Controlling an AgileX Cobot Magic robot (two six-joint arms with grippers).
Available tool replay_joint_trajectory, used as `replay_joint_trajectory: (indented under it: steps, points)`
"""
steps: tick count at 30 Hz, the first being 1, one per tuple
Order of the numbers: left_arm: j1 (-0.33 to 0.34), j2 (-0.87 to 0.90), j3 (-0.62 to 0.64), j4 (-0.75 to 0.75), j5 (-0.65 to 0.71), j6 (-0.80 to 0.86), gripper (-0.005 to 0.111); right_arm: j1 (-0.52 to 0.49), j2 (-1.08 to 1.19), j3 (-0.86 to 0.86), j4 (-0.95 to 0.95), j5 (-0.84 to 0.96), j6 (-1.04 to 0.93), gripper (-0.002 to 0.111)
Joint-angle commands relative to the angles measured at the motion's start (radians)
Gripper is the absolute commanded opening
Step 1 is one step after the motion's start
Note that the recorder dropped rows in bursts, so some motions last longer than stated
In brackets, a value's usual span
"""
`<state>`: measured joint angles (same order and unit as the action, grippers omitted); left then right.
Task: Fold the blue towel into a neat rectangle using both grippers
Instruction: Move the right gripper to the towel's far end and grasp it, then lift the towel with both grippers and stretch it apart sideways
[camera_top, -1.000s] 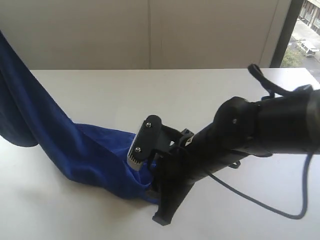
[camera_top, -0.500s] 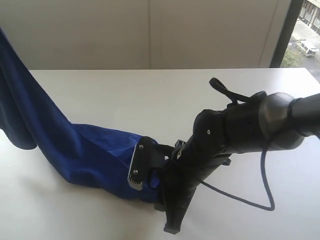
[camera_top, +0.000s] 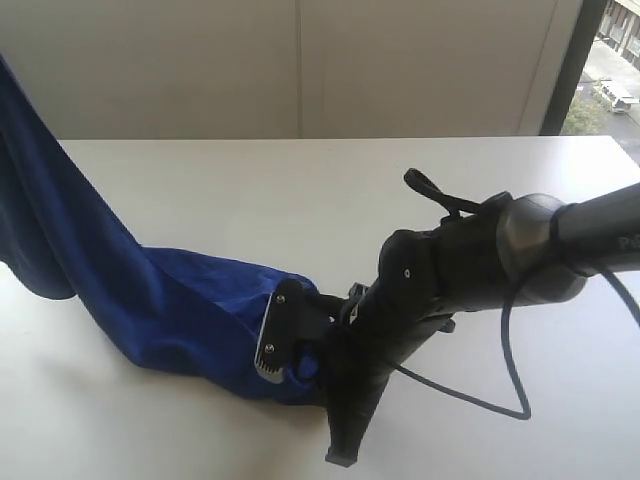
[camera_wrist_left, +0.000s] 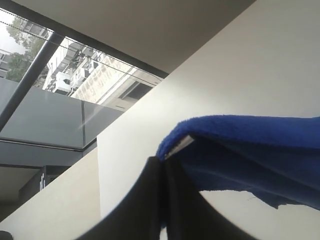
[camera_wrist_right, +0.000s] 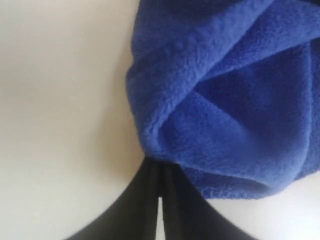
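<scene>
White tabletop (camera_top: 300, 190) fills the scene below a pale wall (camera_top: 300, 60), with one window strip (camera_top: 610, 70) at 2 o'clock. Two pincers hold one blue towel (camera_top: 170, 300). The right gripper (camera_wrist_right: 159, 172) is clamped tight on a bunched fold of that cloth, low on the table, slightly toward 6 o'clock from the middle of the exterior view. One grey ridged finger pad (camera_top: 270, 355) shows against the fabric. Its black arm (camera_top: 470, 265) runs off toward 3 o'clock, and one black cable (camera_top: 510, 360) loops beneath it. The left gripper (camera_wrist_left: 162, 167), seen only by its own wrist camera, is pinched closed on the towel's corner, where one small white tag (camera_wrist_left: 179, 146) sticks out just beside the jaws. From the right gripper's pinch the towel lies along the table toward 9 o'clock. It then rises off the surface and leaves the exterior view at 10 o'clock.
</scene>
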<state>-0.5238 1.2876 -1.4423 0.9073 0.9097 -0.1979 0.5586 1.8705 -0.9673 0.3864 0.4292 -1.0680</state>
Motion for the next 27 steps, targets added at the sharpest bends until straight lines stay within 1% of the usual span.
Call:
replay_joint_trajectory:
  steps: [1, 6, 12, 14, 17, 18, 19, 20, 22, 24, 26, 27]
  points:
    - [0.004, -0.012, -0.002, 0.004, 0.016, 0.017, 0.0, 0.004, -0.055, 0.002, -0.14, 0.062, 0.095, 0.0]
    - [0.004, -0.012, -0.002, 0.002, 0.027, 0.019, 0.0, -0.003, -0.171, 0.002, -0.362, 0.121, 0.299, 0.0]
    - [0.004, -0.012, -0.002, -0.017, 0.036, 0.066, 0.0, -0.012, -0.391, 0.002, -0.744, 0.26, 0.685, 0.0]
    - [0.004, -0.012, -0.002, -0.028, 0.052, 0.096, 0.0, -0.012, -0.476, 0.002, -0.908, 0.318, 0.853, 0.0]
    - [0.004, -0.02, -0.002, -0.078, 0.055, 0.148, 0.0, -0.012, -0.594, -0.002, -1.08, 0.389, 1.018, 0.0]
    - [0.004, -0.024, -0.002, -0.102, 0.053, 0.172, 0.0, -0.012, -0.625, -0.002, -1.103, 0.397, 1.046, 0.0]
    - [0.004, -0.04, -0.002, -0.184, 0.039, 0.232, 0.0, -0.012, -0.686, -0.011, -1.138, 0.418, 1.095, 0.0]
    - [0.002, -0.049, -0.002, -0.225, 0.032, 0.253, 0.0, -0.012, -0.713, -0.022, -1.145, 0.434, 1.104, 0.0]
    - [0.002, -0.07, -0.002, -0.275, 0.028, 0.283, 0.0, -0.012, -0.752, -0.05, -1.15, 0.472, 1.109, 0.0]
    - [0.002, -0.118, -0.002, -0.282, 0.028, 0.285, 0.0, -0.012, -0.809, -0.101, -1.154, 0.533, 1.118, 0.0]
    - [0.002, -0.183, -0.002, -0.333, 0.023, 0.317, 0.0, -0.012, -0.848, -0.143, -1.157, 0.582, 1.118, 0.0]
    - [0.002, -0.222, -0.002, -0.389, 0.049, 0.358, 0.0, -0.012, -0.87, -0.163, -1.157, 0.608, 1.118, 0.0]
